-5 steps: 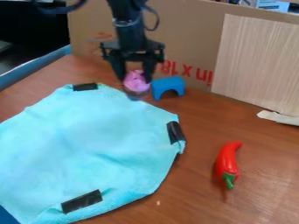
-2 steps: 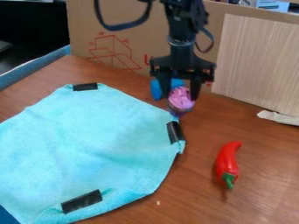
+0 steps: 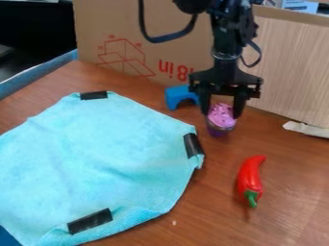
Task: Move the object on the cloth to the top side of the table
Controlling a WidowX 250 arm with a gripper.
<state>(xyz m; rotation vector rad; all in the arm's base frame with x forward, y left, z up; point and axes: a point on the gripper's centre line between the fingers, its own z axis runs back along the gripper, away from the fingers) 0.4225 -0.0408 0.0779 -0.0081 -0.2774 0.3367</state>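
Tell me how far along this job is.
Looks done: the cupcake is clear of the cloth, toward the table's top side. In hand: the gripper grips it. Left: likely lowering, if it isn't already touching down, and release.

A lane of table [image 3: 217, 185] runs at the gripper's [image 3: 222, 114] six o'clock, between cloth [image 3: 96, 149] and red pepper [image 3: 248, 178]; a blue arch [image 3: 181, 94] blocks ten.

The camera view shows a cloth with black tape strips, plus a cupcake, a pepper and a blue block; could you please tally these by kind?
Cloth: 1
Black tape strips: 3
Cupcake, in the gripper: 1
Red pepper: 1
Blue block: 1
Total: 7
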